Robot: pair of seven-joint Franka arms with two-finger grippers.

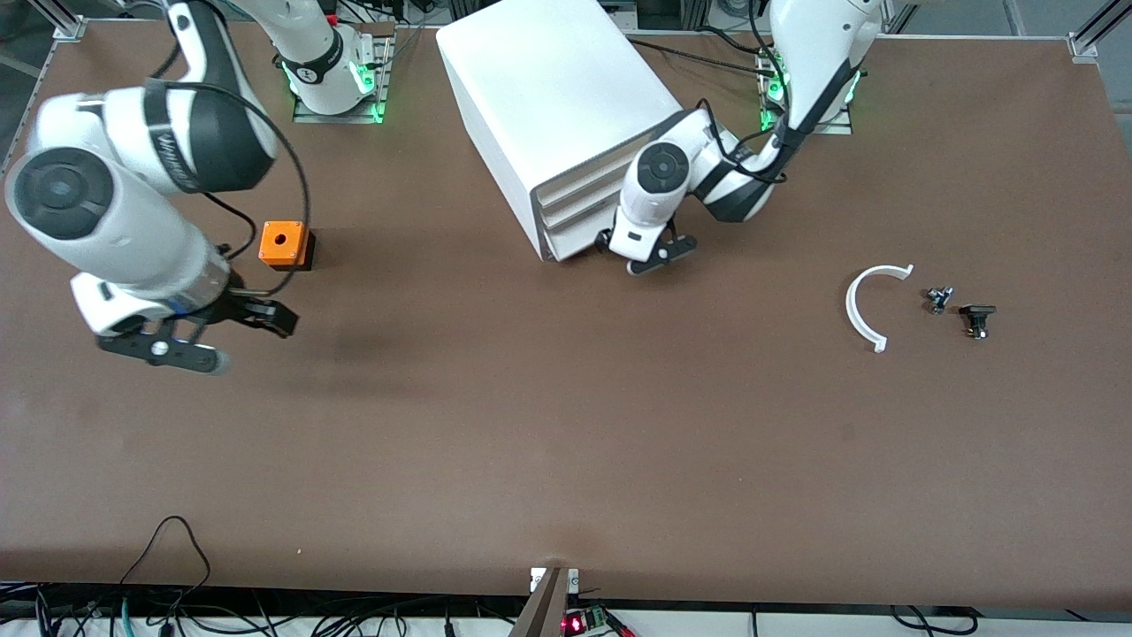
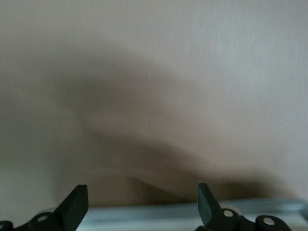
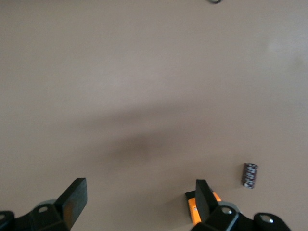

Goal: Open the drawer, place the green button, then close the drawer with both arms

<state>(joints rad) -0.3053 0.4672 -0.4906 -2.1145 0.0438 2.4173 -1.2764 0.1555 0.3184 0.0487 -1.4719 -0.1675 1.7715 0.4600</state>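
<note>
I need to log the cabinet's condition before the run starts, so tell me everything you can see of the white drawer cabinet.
The cabinet is a big white box, plastic-looking and smooth-topped, standing on the brown table between the two arm bases, set at an angle. Its front shows stacked shallow drawers, all pushed in. The left gripper, jaws open, sits right at the bottom drawer; whether it touches cannot be told. Nothing rests on top.

Both grippers, left (image 1: 659, 257) and right (image 1: 225, 341), hang with fingers spread.
</note>
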